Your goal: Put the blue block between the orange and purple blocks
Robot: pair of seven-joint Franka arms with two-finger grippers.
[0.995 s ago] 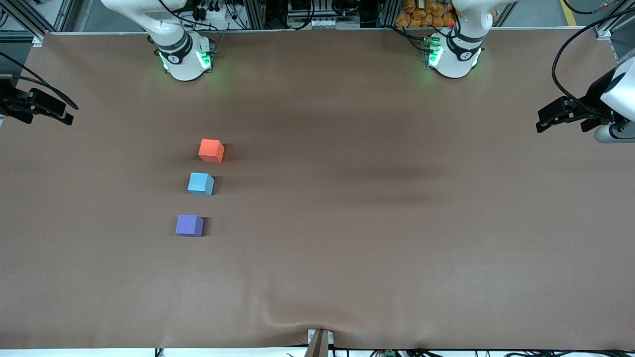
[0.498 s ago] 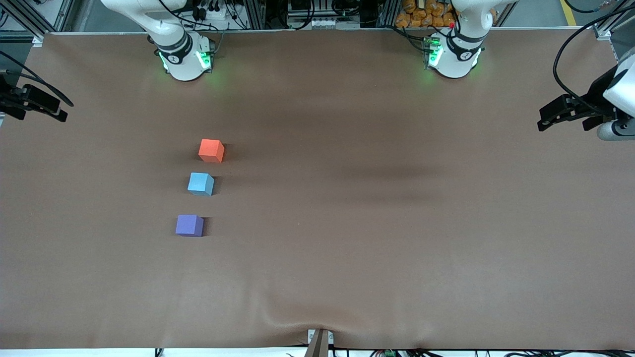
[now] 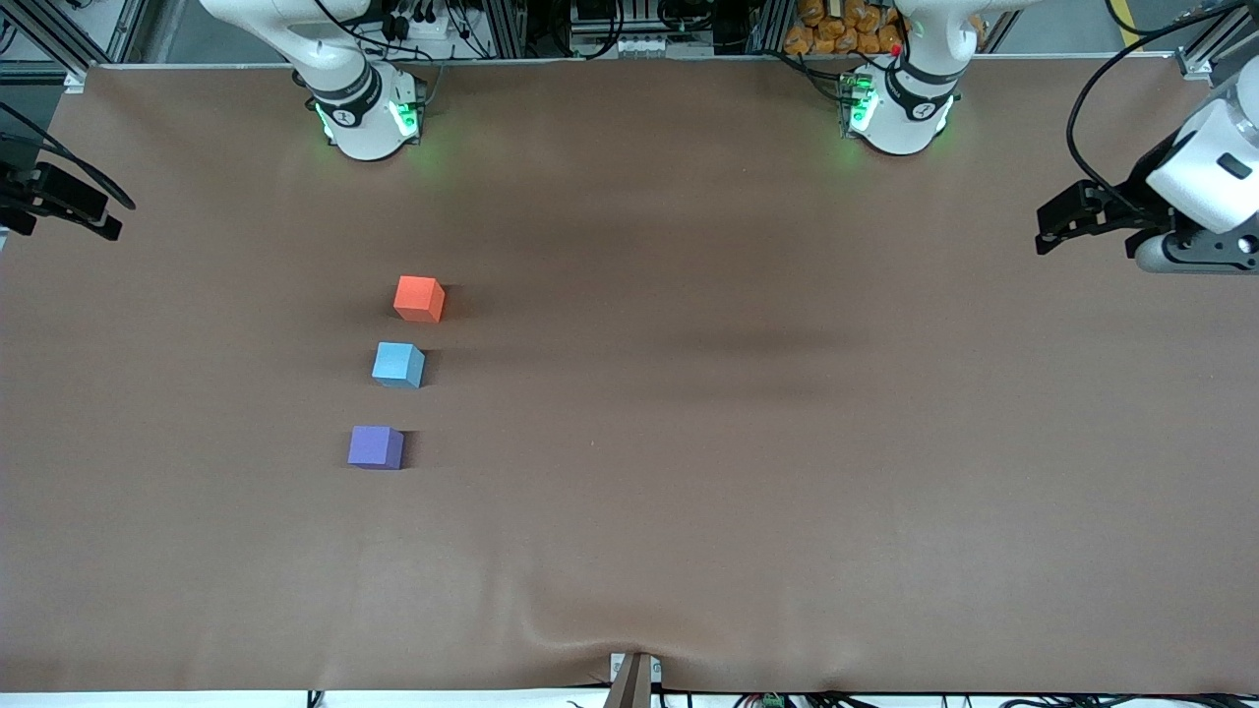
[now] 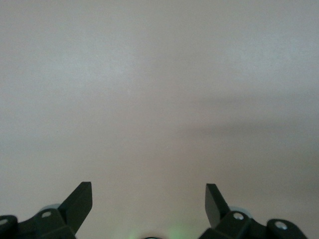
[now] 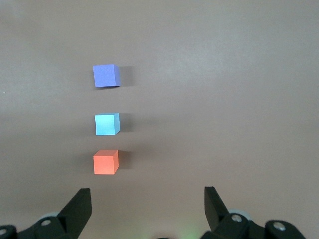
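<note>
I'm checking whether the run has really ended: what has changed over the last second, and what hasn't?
The left gripper has shifted slightly toward the table's middle at its own end, and the right gripper has drawn back toward its edge of the table; both stay open and empty. The blue block has not moved, sitting between the orange block and the purple block, touching neither.

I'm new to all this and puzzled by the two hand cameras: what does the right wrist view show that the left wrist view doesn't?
Only the right wrist view shows three small matte cubes in a row: orange-red, light sky-blue between, violet-purple. The left wrist view shows nothing of its own. Both share bare brown table and an open pincer, left and right, holding nothing.
</note>
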